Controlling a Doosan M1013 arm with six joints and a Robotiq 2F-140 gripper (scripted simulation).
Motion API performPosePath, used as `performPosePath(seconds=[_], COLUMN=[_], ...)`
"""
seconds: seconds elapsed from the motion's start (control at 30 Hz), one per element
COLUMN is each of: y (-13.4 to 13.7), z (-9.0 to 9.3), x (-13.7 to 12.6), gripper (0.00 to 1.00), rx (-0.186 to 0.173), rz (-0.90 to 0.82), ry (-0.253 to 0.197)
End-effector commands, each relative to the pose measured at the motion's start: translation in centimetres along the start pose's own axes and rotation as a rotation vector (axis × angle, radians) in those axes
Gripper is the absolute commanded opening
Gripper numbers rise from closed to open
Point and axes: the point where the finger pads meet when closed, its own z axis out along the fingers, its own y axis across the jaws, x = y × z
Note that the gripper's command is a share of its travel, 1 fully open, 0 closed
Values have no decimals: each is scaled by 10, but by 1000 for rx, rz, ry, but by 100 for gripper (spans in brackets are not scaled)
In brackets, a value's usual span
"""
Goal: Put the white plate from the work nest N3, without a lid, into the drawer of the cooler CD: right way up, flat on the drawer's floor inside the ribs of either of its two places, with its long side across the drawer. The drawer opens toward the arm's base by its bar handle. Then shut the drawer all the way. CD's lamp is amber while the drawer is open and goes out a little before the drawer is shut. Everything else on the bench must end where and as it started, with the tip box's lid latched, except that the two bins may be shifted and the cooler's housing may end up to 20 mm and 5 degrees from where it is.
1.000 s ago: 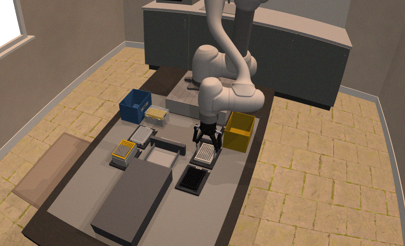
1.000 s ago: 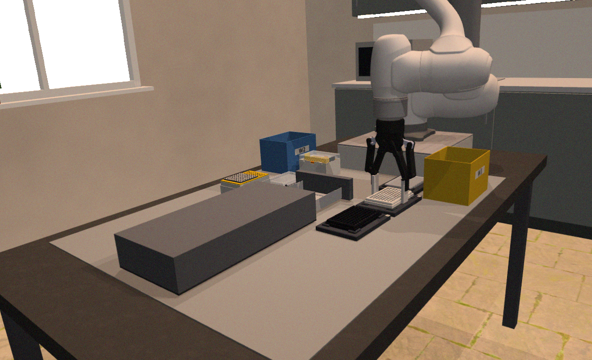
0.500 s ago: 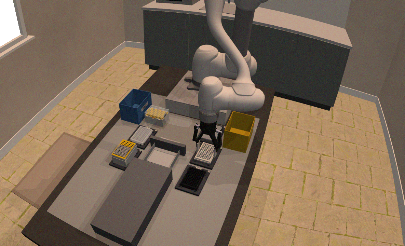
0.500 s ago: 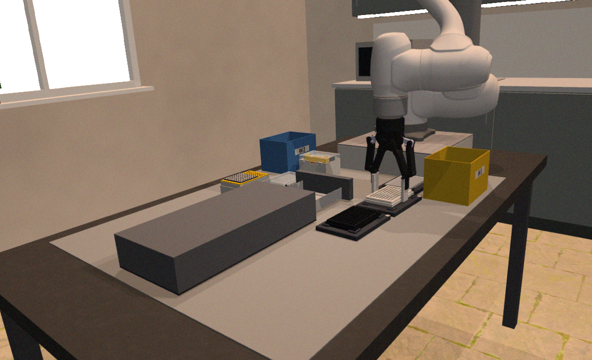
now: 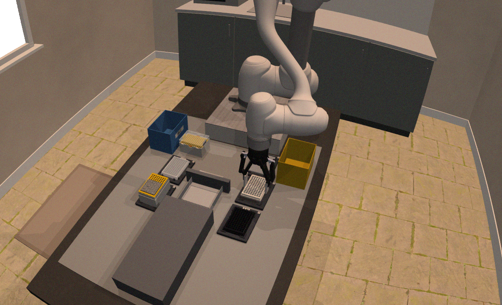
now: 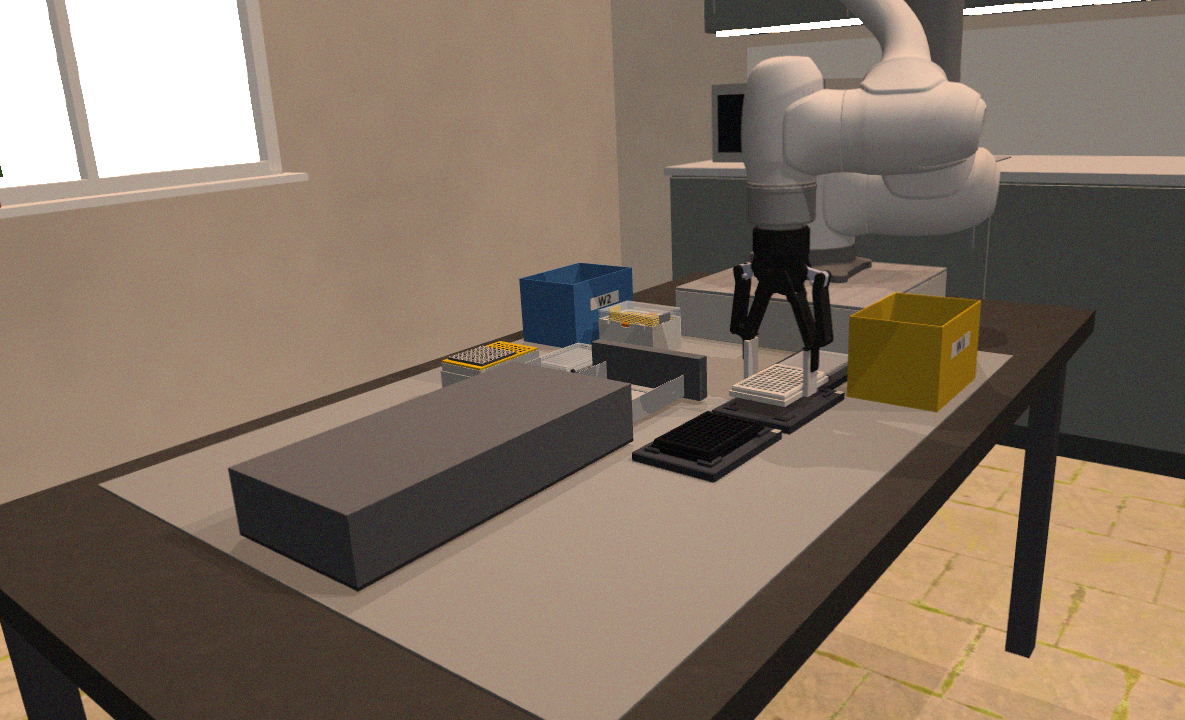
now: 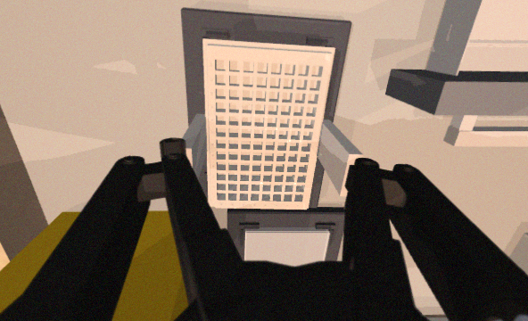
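The white plate [image 5: 254, 186] with its grid of wells has no lid and sits level a little above the dark nest N3 [image 5: 251, 200]. My gripper [image 5: 257, 181] is shut on the white plate across its short width, near the end closer to the arm's base. The plate also shows in the exterior view [image 6: 768, 383] and in the wrist view [image 7: 264, 129], between the grey finger pads of my gripper [image 7: 263, 134]. The cooler CD [image 5: 165, 246] is a long grey box to the left. Its drawer [image 5: 199, 194] stands open and empty, with its dark front panel [image 5: 208, 180] toward the arm's base.
A yellow bin [image 5: 297, 163] stands close to the right of the gripper. A black plate [image 5: 238, 221] lies in the nest in front of N3. Beyond the drawer are a lidded plate [image 5: 175, 167], a yellow-topped rack [image 5: 153, 187], a tip box [image 5: 194, 142] and a blue bin [image 5: 167, 130].
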Motion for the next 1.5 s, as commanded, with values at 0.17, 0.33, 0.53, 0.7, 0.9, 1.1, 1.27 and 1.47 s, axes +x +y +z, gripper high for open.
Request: performPosePath(seconds=[0.17,0.33,0.53,0.7,0.9,1.1,1.27,1.47], y=[0,0,0,0,0,0,0,0], z=[-12,-16,-24,-30,-36,-44,-50,-56], x=[0,0,0,0,0,0,0,0], gripper=[0,0,0,0,0,0,0,0], rx=[0,0,0,0,0,0,0,0], rz=[0,0,0,0,0,0,0,0], ry=[0,0,0,0,0,0,0,0])
